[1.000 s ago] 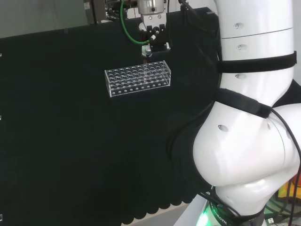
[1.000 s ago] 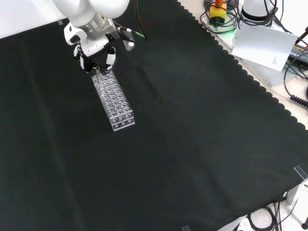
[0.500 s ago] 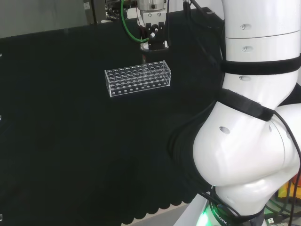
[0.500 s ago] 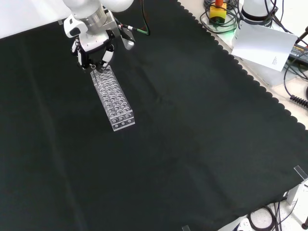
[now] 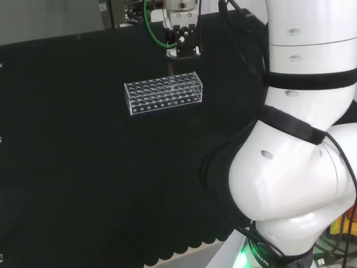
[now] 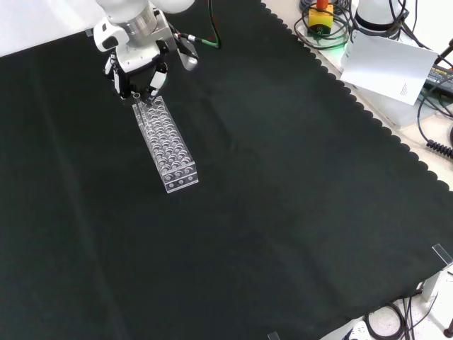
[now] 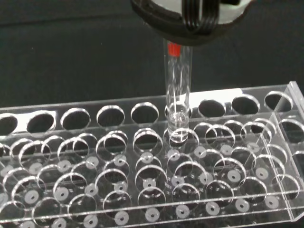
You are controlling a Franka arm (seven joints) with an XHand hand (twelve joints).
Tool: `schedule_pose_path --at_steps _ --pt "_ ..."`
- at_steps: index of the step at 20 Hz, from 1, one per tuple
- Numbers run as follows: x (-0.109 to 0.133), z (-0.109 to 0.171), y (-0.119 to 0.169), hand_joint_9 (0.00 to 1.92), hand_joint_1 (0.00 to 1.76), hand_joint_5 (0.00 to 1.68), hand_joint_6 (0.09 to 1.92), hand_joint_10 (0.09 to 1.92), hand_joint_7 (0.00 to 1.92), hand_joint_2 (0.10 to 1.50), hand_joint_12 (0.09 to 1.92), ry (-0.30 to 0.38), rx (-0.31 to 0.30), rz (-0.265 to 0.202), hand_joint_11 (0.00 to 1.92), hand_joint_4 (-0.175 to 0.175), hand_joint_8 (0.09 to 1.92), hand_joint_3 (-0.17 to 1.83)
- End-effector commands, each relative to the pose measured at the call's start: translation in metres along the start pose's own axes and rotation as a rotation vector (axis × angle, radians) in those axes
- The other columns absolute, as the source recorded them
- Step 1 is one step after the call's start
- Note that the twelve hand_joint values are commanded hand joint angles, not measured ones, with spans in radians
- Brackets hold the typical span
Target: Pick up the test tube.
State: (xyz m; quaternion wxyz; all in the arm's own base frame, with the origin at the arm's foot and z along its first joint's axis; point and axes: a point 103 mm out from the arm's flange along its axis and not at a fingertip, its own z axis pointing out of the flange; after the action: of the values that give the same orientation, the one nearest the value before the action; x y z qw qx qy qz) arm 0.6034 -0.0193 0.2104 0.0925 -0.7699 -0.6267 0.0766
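A clear test tube (image 7: pixel 178 90) with a red mark near its top hangs upright, and my hand (image 7: pixel 190 19) is shut on its upper end. Its rounded bottom sits at the level of the top plate of the clear plastic rack (image 7: pixel 142 166), over a hole in the back rows. In the head view the hand (image 5: pixel 183 42) is above the far right end of the rack (image 5: pixel 163 93), with the thin tube (image 5: pixel 170 68) showing under it. Seen from the front, the hand (image 6: pixel 138 67) hovers over the rack's (image 6: pixel 166 145) upper end.
The rack's other holes look empty in the wrist view. Black cloth (image 6: pixel 283 212) spreads wide around the rack. A green cable (image 5: pixel 150 30) runs to the hand. Paper and cables (image 6: pixel 389 64) lie off the cloth at the front view's upper right.
The hand has risen above the rack's end, drawing the test tube upward out of its hole. The rack has stayed in place.
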Motion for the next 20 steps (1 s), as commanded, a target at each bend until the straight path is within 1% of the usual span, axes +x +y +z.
schedule_pose_path --at_steps 1,7,8,11,15,20 --pt "-0.006 -0.018 -0.007 1.3 1.42 1.27 0.32 0.3 1.34 0.98 1.25 0.014 -0.021 -0.002 0.7 -0.175 0.78 0.0" --pt "-0.014 -0.035 -0.012 1.31 1.42 1.28 0.31 0.29 1.34 0.97 1.25 0.035 -0.045 0.006 0.7 -0.175 0.78 0.0" --pt "-0.015 -0.039 -0.013 1.3 1.42 1.28 0.3 0.31 1.33 0.98 1.25 0.039 -0.05 0.009 0.7 -0.175 0.8 0.0" --pt "-0.019 -0.05 -0.016 1.28 1.42 1.27 0.29 0.35 1.32 0.98 1.25 0.053 -0.071 0.009 0.7 -0.175 0.83 0.0" --pt "-0.021 -0.061 -0.021 1.27 1.42 1.27 0.29 0.36 1.31 0.98 1.25 0.085 -0.097 0.018 0.7 -0.175 0.83 0.0" --pt "-0.023 -0.079 -0.027 1.27 1.42 1.27 0.29 0.36 1.31 0.98 1.25 0.109 -0.132 0.015 0.7 -0.175 0.84 0.0"
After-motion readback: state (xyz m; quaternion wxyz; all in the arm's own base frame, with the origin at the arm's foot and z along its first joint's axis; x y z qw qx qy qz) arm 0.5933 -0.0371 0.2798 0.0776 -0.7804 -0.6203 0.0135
